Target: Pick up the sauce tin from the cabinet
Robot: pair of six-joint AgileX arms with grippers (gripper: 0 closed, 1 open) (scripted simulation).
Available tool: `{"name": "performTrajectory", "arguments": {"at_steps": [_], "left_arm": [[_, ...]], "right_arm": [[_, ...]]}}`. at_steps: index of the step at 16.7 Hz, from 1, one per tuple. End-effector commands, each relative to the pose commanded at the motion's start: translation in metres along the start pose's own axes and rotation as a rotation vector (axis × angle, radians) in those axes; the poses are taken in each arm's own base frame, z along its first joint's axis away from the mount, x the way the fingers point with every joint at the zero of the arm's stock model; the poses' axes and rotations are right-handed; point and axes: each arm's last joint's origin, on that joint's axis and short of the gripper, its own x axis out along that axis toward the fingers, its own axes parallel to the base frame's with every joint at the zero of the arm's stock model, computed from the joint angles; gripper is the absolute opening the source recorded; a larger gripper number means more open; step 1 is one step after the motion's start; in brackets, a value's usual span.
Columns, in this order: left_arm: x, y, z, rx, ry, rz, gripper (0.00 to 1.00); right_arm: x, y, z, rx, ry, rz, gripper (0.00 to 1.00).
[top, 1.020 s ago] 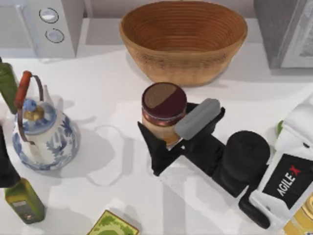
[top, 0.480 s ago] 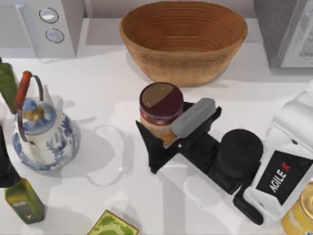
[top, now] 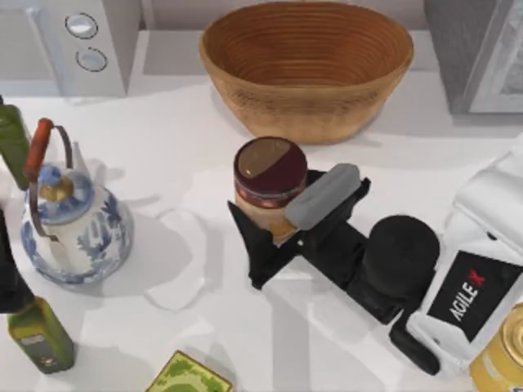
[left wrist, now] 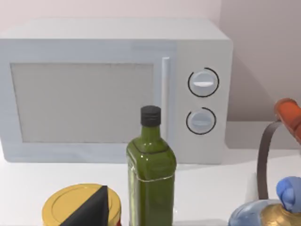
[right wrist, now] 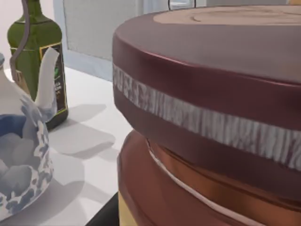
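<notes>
The sauce tin (top: 270,167), a small round can with a maroon-and-brown top and a cream side label, hangs above the white table in front of the wicker basket. My right gripper (top: 282,219) is shut on it, a dark finger on its near left side and a grey pad on its right. Up close in the right wrist view, the sauce tin (right wrist: 211,94) shows its maroon rim and brown label band. The grey cabinet (top: 466,49) with its white-framed door stands at the back right, away from the tin. My left arm (top: 8,282) stays parked at the left edge.
A wicker basket (top: 306,65) sits just behind the tin. A white microwave (top: 82,41) stands at the back left, with a blue-and-white teapot (top: 69,220), a green bottle (top: 12,143) and an oil bottle (top: 39,335) down the left. A yellow can (top: 502,359) is at the front right.
My right gripper and the held tin shifted slightly to the left a second ago and have stayed almost still since. The left arm has not moved.
</notes>
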Motion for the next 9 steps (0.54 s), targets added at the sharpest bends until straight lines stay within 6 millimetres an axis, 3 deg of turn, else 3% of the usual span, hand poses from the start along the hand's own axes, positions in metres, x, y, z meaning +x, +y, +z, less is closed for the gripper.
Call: {"name": "performTrajectory", "arguments": {"at_steps": [3,9], "left_arm": [[0.0,0.0,0.0,0.0,0.0,0.0,1.0],[0.0,0.0,0.0,0.0,0.0,0.0,1.0]], "right_arm": [[0.0,0.0,0.0,0.0,0.0,0.0,0.98],[0.0,0.0,0.0,0.0,0.0,0.0,1.0]]}}
